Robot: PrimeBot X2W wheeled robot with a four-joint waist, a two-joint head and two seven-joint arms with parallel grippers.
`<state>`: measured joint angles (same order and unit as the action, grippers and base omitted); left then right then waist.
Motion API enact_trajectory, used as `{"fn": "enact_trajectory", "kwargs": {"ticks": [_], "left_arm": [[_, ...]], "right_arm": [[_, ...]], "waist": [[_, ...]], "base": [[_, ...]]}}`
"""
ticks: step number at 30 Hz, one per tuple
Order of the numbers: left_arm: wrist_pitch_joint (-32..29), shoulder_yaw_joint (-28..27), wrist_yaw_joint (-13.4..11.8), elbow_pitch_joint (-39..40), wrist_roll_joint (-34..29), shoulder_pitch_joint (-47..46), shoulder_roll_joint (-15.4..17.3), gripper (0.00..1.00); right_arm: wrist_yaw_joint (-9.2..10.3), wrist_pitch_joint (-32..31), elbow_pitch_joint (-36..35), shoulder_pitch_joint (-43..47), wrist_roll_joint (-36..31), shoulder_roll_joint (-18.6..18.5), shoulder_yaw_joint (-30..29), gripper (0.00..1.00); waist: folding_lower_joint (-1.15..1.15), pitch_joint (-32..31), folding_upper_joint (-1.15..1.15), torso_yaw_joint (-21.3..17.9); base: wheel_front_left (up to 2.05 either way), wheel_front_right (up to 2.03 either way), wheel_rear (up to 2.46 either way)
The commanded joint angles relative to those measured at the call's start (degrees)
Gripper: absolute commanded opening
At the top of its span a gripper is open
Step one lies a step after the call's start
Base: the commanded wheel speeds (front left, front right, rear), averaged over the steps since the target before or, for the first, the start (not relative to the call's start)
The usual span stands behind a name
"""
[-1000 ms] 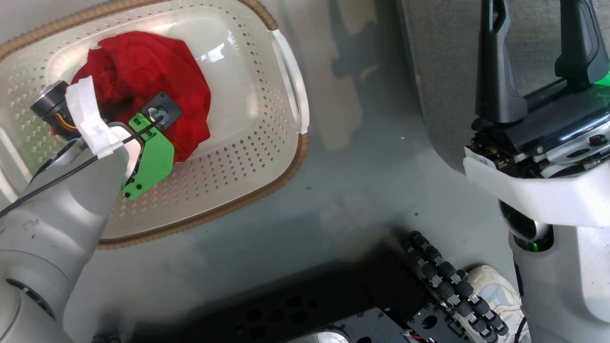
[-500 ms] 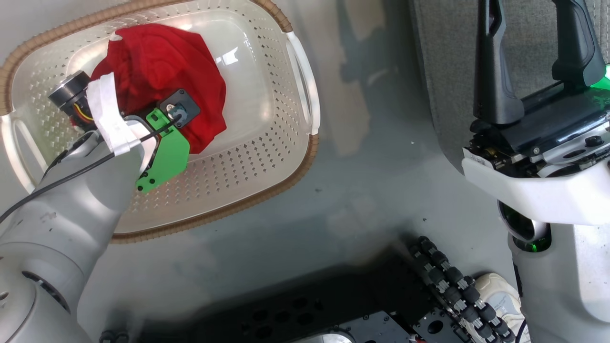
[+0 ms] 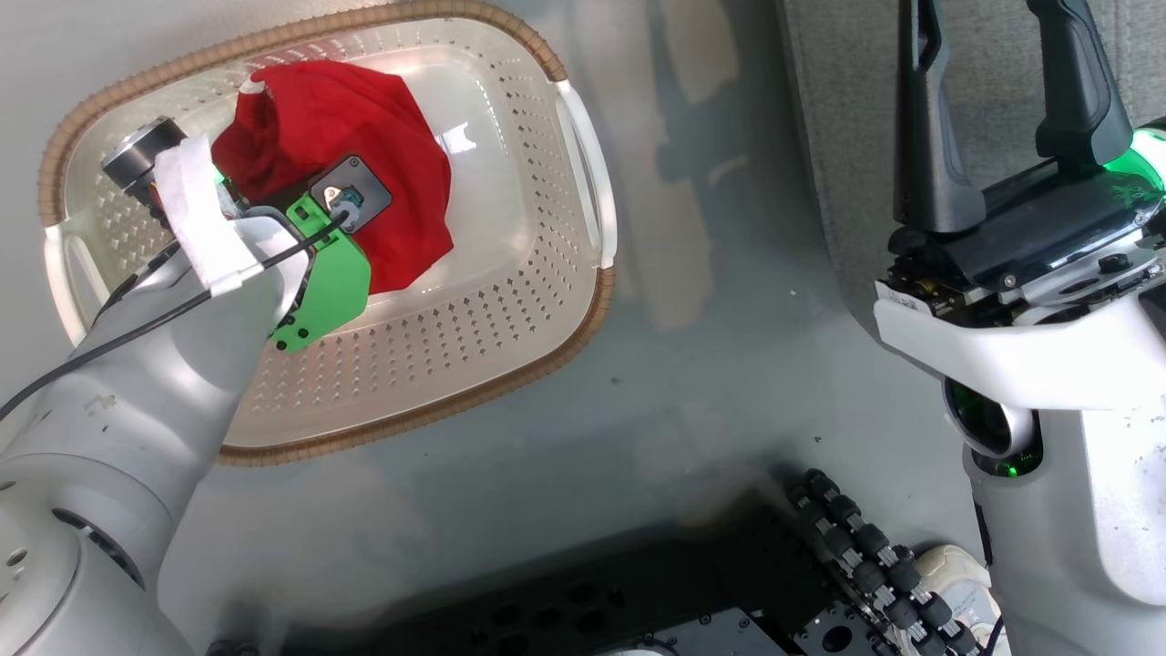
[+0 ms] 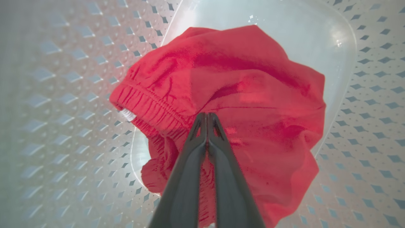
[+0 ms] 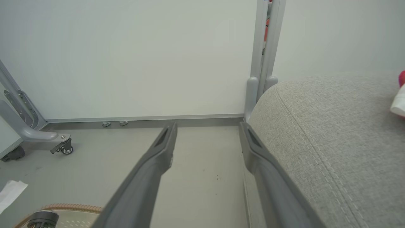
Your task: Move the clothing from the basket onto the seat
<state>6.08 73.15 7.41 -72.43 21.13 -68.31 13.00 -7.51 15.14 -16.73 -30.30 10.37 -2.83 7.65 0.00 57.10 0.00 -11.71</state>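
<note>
The left gripper [image 4: 207,115] has its fingers pressed together on a fold of the red shorts [image 4: 250,82]. The pinch sits just beside the elastic waistband [image 4: 148,104], which runs toward 9 o'clock in the left wrist view. That gathered band probably gives thicker cloth to hold. The shorts lie bunched inside the basket [image 4: 60,95], with loose cloth trailing toward 4 o'clock.

The right gripper [image 5: 207,126] has its fingers spread and holds nothing. It hangs over bare floor [image 5: 95,152] beside the seat [image 5: 332,136], likely to leave the path free.

In the head view the seat stands at 2 o'clock from the basket, apart from it. A lift must clear the brown rim [image 3: 556,342] and the white handle [image 3: 588,164] at 3 o'clock.
</note>
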Motion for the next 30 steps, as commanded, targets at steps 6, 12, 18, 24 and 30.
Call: {"fn": "enact_trajectory", "kwargs": {"ticks": [6, 12, 18, 24, 30], "left_arm": [[1.90, -0.12, 0.11, -0.40, 1.77, 1.55, 0.21, 1.00], [6.54, -0.95, 0.11, 0.14, 3.77, 3.38, -1.23, 1.00], [8.77, -2.10, -0.03, 1.09, 5.74, 5.32, -2.43, 1.00], [9.14, -3.43, -0.30, 3.01, 6.32, 7.85, -1.60, 1.00], [9.13, -5.17, -1.14, 4.88, 7.05, 10.57, -0.88, 1.00]], "right_arm": [[0.04, 0.01, 1.26, 0.08, 0.42, -0.11, -0.27, 1.00], [0.04, 0.01, 2.62, 1.35, 0.02, -0.12, -0.94, 1.00], [0.04, 0.01, 4.20, 2.33, -0.30, -0.14, -1.43, 1.00], [0.04, 0.01, 5.55, 3.60, -0.70, -0.13, -1.97, 1.00], [0.04, 0.01, 6.04, 4.63, -0.66, -0.14, -2.00, 1.00]], "waist": [[0.00, -1.82, 0.00, -0.09], [0.00, -5.29, 0.00, 1.26], [0.00, -9.64, 0.00, 2.59], [0.00, -12.86, 0.00, 3.65], [0.00, -15.73, 0.00, 3.95]], "base": [[0.00, 0.00, 0.00], [0.00, 0.00, 0.00], [0.00, 0.00, 0.00], [0.00, 0.00, 0.00], [0.00, 0.00, 0.00]]}}
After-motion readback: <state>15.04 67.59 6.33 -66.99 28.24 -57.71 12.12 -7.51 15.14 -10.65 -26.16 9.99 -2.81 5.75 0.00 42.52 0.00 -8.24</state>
